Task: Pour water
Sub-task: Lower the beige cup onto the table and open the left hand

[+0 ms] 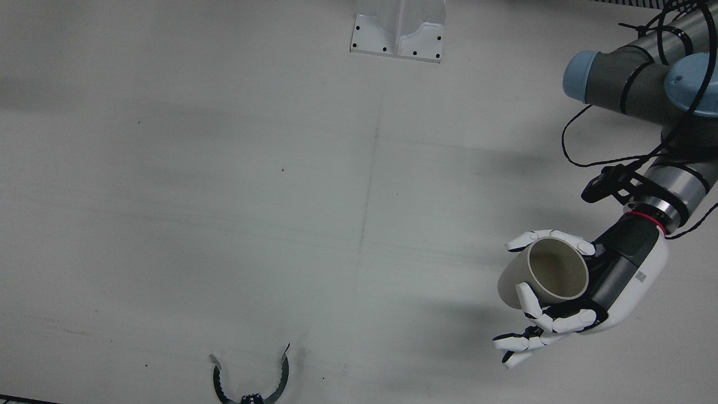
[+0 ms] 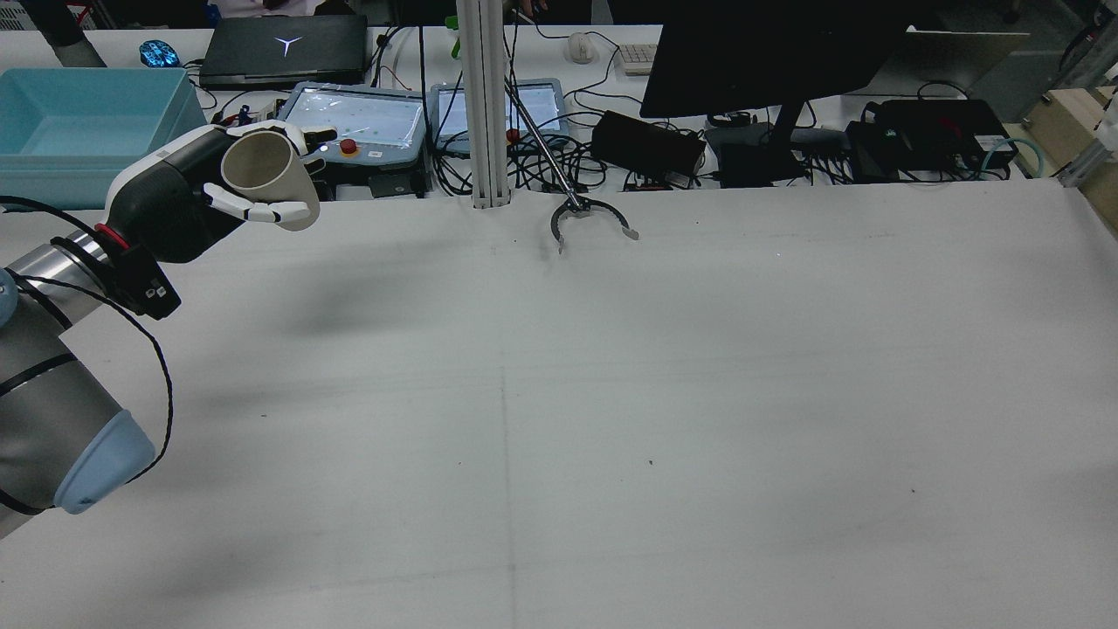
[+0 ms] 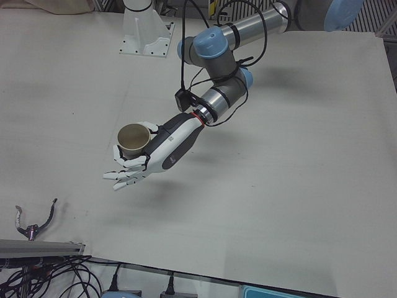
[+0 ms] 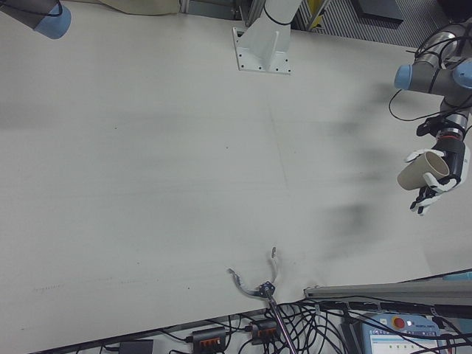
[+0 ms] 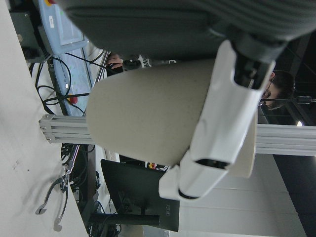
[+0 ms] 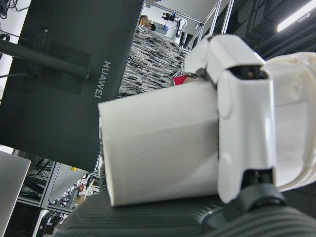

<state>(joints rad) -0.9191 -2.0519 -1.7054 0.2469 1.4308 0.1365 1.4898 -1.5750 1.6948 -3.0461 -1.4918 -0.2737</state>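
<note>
1. While the left hand (image 1: 583,292) is hanging above the table (image 2: 611,419) near the operators' edge, its fingers (image 1: 547,322) are wrapping round a beige cup (image 1: 544,272) — the cup is being held clear of the tabletop, with a shadow lying on the surface below it.
2. The cup is sitting tilted in the front view, its open mouth facing up toward the camera and its inside showing no visible contents; in the rear view the mouth (image 2: 253,162) is turning toward the arm's side, and the base is pointing away over the table.
3. The left arm (image 3: 217,93) is reaching out from the pedestal side in the left-front view, its wrist angling down to the hand, and a black cable (image 1: 583,146) is looping beside the forearm.
4. The right hand is showing only in its own camera view, where white fingers (image 6: 247,128) are closing against a pale, box-like white object (image 6: 158,148) — what that object is I cannot tell, though the fingers are clearly pressing on it.
5. A black curved claw on a metal rod is sticking out over the table at the operators' edge, well apart from the cup.
6. A white pedestal base (image 1: 399,31) is standing at the far edge in the front view, between the two halves of the table.
7. Beyond the table in the rear view, a dark monitor (image 2: 769,52) and a light blue bin (image 2: 87,122) are sitting among cables.
</note>
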